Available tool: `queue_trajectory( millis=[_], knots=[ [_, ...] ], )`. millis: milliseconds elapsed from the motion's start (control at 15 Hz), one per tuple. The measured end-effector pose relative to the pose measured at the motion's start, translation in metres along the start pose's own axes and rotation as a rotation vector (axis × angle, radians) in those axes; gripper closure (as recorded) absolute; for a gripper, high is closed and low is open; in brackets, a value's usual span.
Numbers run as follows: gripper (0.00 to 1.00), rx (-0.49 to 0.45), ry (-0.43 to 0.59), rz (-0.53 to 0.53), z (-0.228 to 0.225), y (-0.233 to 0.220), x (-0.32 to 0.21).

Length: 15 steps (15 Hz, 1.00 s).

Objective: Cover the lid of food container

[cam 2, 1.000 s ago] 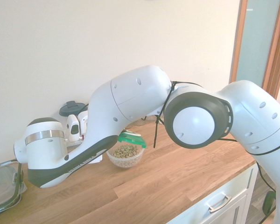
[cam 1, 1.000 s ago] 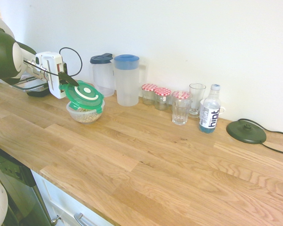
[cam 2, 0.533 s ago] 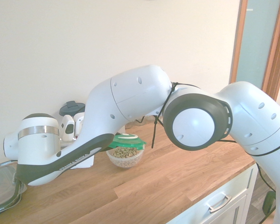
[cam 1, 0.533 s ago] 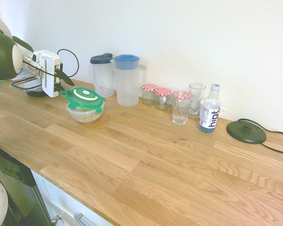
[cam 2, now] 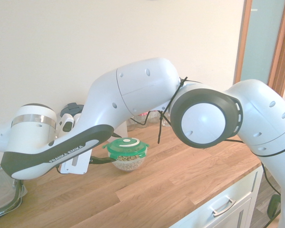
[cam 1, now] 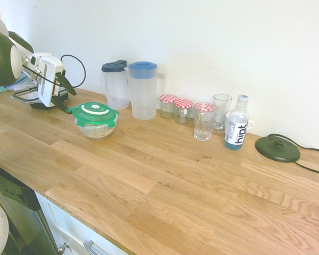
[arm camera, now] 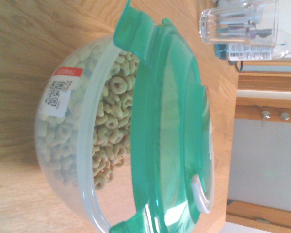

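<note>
The gripper (cam 1: pixel 64 94) stands with its fingers apart, holding nothing, just beside the lid (cam 1: pixel 94 112) on the side toward the worktop's (cam 1: pixel 165 180) left end; one dark fingertip lies close to a rim tab, and whether it touches cannot be told. The lid rests on top of the food container (cam 1: pixel 97 130), which sits on the worktop towards its back left part, a little in front of the jugs. The wrist view shows the lid (arm camera: pixel 172 131) sitting askew: along one side a gap opens between its rim and the container's wall (arm camera: pixel 63 145), through which the ring-shaped cereal is visible, and the clip tabs appear unlatched. The placing step is judged done; seating the lid is not. The next move would call for pressing down on the lid's top face to bring it level, with care not to slide the light bowl. Behind stand two blue-topped jugs (cam 1: pixel 142 90) against the back edge, then checked-lid jars (cam 1: pixel 175 108), glasses (cam 1: pixel 204 121) and a water bottle (cam 1: pixel 236 124) further along it.
</note>
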<state>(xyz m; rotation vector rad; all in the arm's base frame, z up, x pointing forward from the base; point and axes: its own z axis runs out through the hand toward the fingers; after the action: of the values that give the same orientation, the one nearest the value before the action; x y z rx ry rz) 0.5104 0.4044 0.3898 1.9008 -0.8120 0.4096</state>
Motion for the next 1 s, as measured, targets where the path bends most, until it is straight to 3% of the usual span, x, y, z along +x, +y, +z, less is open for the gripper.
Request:
queue_trajectory(
  millis=[533,1000],
  knots=[
    [0.00,0.164,-0.228,-0.037,-0.021,0.044,0.029],
    [0.00,0.529,-0.454,-0.140,-0.009,0.125,0.083]
  ],
)
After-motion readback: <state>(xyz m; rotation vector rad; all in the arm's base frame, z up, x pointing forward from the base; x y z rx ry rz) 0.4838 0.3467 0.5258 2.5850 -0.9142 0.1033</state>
